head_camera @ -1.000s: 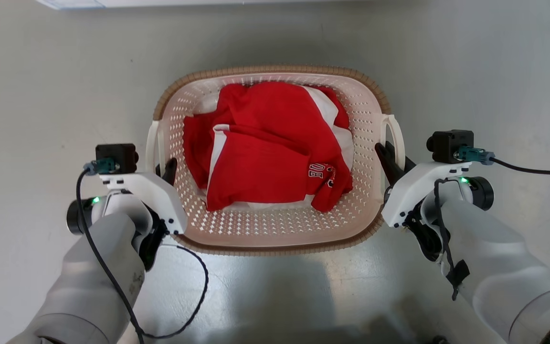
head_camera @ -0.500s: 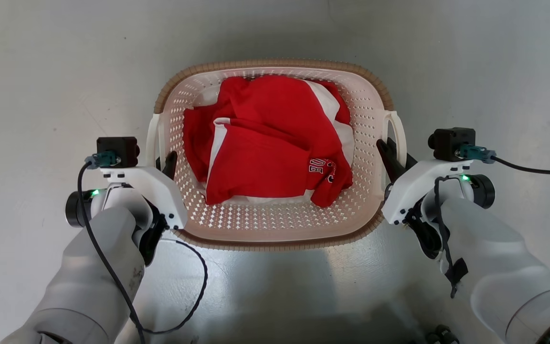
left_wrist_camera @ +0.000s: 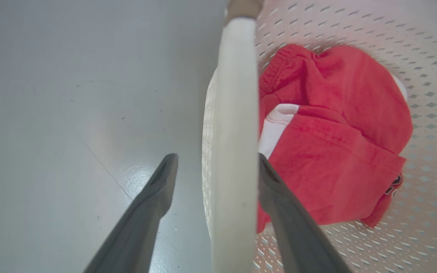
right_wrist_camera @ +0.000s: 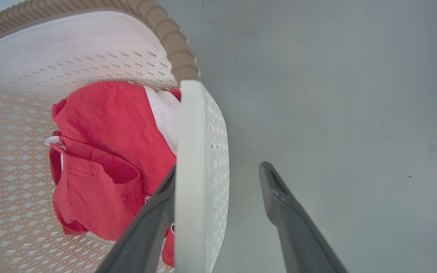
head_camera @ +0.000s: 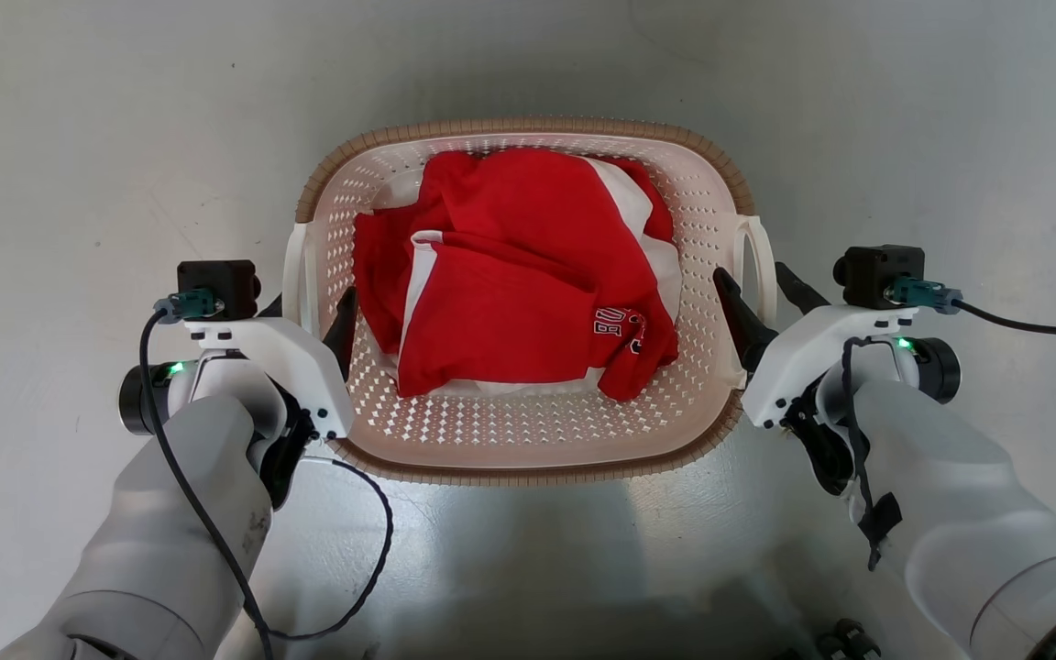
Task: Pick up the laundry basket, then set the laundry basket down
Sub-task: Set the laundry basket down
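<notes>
The laundry basket [head_camera: 528,126], cream perforated plastic with a tan rim, sits on the grey floor between my two arms. A red and white garment [head_camera: 519,275] lies inside it. My left gripper [head_camera: 310,302] is open, its fingers astride the basket's left loop handle [left_wrist_camera: 233,113], one inside the basket and one outside. My right gripper [head_camera: 750,273] is open too, straddling the right loop handle [right_wrist_camera: 190,151]. In the wrist views the inner fingers lie close against the handles and the outer fingers stand well apart from them.
Bare glossy grey floor [head_camera: 79,137] surrounds the basket on every side. A black cable [head_camera: 372,550] loops from my left wrist near the basket's front edge. Another cable [head_camera: 1032,323] runs off to the right. A dark part of my base [head_camera: 844,637] shows at the bottom.
Both grippers have opened off the loop handles they were shut on. The basket stays in place on the floor.
</notes>
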`<state>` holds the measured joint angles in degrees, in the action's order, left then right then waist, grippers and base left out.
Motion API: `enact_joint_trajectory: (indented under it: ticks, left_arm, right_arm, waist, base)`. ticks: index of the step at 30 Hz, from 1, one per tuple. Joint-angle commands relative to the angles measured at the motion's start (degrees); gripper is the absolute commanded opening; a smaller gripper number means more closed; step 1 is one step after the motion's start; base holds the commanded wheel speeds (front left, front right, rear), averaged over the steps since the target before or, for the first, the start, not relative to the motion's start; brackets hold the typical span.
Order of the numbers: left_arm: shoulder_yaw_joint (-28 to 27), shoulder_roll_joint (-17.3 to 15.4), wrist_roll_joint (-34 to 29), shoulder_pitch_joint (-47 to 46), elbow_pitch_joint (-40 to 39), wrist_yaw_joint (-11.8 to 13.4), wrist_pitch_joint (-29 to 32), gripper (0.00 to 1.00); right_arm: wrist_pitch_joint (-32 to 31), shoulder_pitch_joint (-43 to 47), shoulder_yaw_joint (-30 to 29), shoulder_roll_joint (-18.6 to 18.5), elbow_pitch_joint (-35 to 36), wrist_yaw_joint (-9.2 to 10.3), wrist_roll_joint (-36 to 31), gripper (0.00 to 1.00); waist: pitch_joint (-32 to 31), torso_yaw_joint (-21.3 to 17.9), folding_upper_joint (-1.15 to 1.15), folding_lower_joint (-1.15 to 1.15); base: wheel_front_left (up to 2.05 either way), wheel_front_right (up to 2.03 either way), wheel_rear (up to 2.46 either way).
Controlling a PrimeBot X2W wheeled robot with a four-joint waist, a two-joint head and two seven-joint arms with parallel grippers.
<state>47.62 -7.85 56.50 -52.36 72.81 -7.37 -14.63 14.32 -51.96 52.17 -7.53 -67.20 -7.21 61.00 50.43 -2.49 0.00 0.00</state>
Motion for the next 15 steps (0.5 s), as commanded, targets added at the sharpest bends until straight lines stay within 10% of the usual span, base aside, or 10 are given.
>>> enact_joint_trajectory:
  ticks: [1,15]
  left_arm:
    - [-0.81,-1.84,0.45,-0.19,0.38,-0.12,-0.36,1.00]
    - [-1.93,-2.77,-0.14,0.91,-0.48,-0.12,-0.37,1.00]
  right_arm:
    - [0.67,2.66,0.39,0.61,0.26,-0.28,-0.72,1.00]
    - [0.68,3.79,-1.53,1.29,0.17,-0.28,-2.95,1.00]
  waist:
    - [-0.03,0.00,0.00,0.00]
    - [-3.42,-0.66,0.00,0.00]
  base:
    - [0.00,0.00,0.00]
    - [0.00,0.00,0.00]
